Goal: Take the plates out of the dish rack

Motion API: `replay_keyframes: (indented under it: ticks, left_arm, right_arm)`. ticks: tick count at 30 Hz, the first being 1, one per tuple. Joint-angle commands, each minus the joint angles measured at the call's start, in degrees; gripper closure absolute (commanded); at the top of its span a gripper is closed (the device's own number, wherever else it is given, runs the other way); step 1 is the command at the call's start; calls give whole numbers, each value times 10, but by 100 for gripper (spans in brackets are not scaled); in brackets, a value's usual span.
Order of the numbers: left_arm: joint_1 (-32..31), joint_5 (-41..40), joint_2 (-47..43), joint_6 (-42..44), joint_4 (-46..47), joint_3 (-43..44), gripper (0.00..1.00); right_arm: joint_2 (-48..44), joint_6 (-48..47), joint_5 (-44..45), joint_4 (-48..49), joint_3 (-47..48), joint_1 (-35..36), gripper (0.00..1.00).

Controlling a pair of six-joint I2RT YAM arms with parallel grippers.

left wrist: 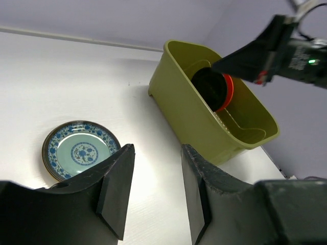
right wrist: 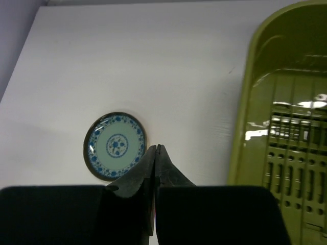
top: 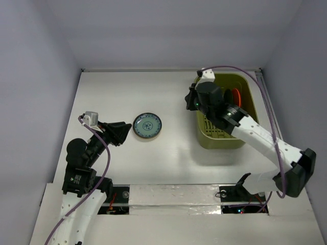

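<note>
The teal-blue plate (top: 147, 126) lies flat on the table (top: 168, 163), 9 o'clock of the ribbed olive plastic dish rack (top: 219, 143); an orange-red plate (top: 236, 95) stands inside. The right gripper (right wrist: 157, 151), clenched empty, hovers over the rack's rim; the left gripper (top: 121, 132), released, points at the flat plate.

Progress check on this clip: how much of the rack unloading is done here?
Done: the teal-blue plate lies flat on the table, outside the dish rack.
In hand: nothing. The right gripper is shut and empty beside the rack. The left gripper is open and empty near the teal-blue plate.
Left: the orange-red plate stands on edge in the rack. A darker disc in front of it is likely another plate, but the count is unclear.
</note>
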Motion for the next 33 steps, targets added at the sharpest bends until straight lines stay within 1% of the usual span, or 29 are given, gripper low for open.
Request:
replay_keyframes:
  ticks: [1, 4, 5, 10, 13, 18, 25, 28, 31, 33]
  left_arm:
    - [4, 4, 0, 1, 27, -4, 65]
    - [4, 2, 4, 1, 27, -4, 71]
    - [4, 2, 4, 1, 27, -4, 76]
    - [4, -2, 11, 2, 27, -3, 89]
    - [4, -3, 11, 2, 26, -4, 92]
    - [4, -4, 11, 2, 26, -4, 95]
    - [4, -3, 11, 2, 26, -3, 95]
    - [4, -4, 8, 2, 25, -3, 94]
    - [4, -5, 7, 2, 24, -3, 91]
    - [4, -4, 5, 2, 23, -3, 88]
  right_arm:
    - [-47, -30, 90, -58, 18, -15, 100]
    - [-92, -36, 91, -67, 3, -42, 100]
    - [-103, -38, 89, -68, -2, -61, 100]
    - [-165, -43, 74, -68, -51, -117, 100]
    - [-177, -50, 88, -75, -66, -141, 100]
    - [-167, -57, 101, -87, -68, -164, 100]
    - [-154, -64, 110, -93, -72, -174, 100]
    - [-149, -71, 111, -92, -83, -194, 98]
    - [-142, -75, 130, -98, -84, -210, 93]
    - [-129, -77, 140, -104, -80, -215, 84]
